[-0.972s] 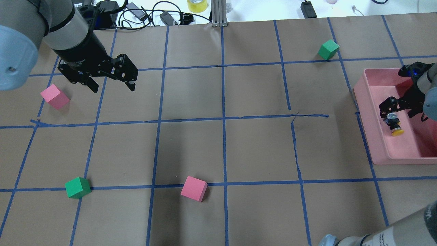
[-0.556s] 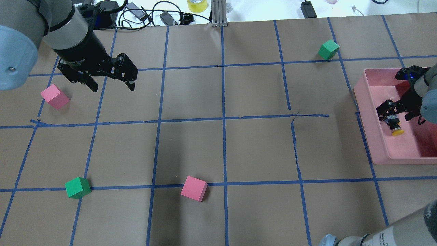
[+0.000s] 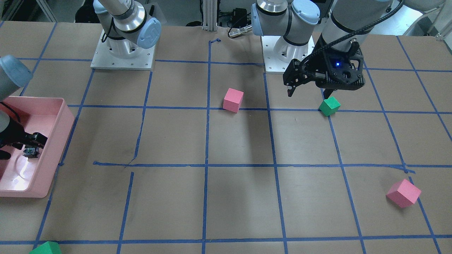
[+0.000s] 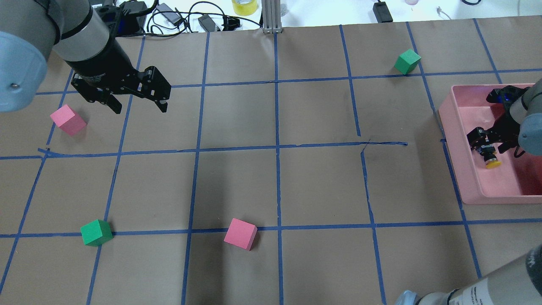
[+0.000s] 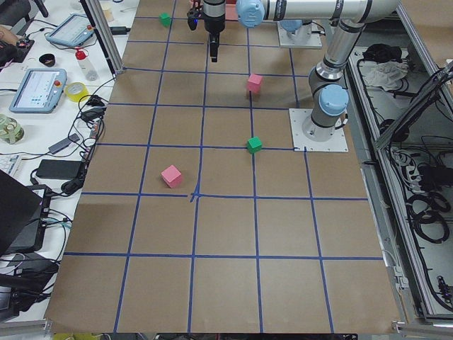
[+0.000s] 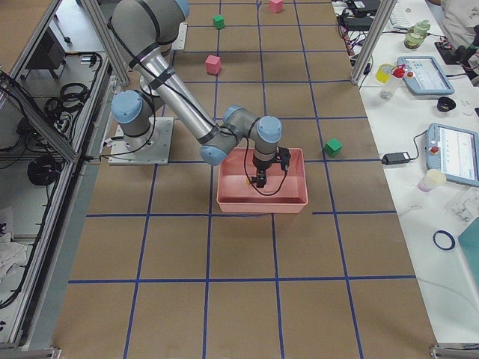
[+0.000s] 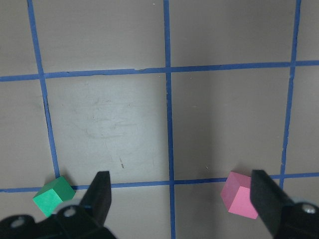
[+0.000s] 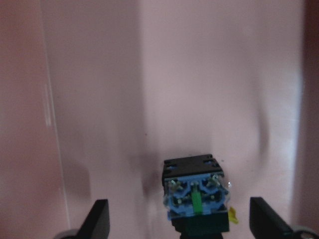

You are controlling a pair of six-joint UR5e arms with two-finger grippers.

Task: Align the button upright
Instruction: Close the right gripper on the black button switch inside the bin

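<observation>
The button point(image 4: 490, 156) is inside the pink bin point(image 4: 459, 169) at the table's right edge and is not upright. Its yellow cap points toward the near edge and its contact block faces the right wrist camera, though whether it lies flat on the bin floor is hard to judge. The right gripper point(image 4: 491, 146) hangs over it with fingers point(image 8: 101, 219) spread wide, a clear gap on each side of the button, gripping nothing. The left gripper point(image 4: 141, 109) hangs above the table's left half, also spread wide and empty, with a green cube point(image 7: 51, 196) and a pink cube point(image 7: 239, 200) in its wrist view.
</observation>
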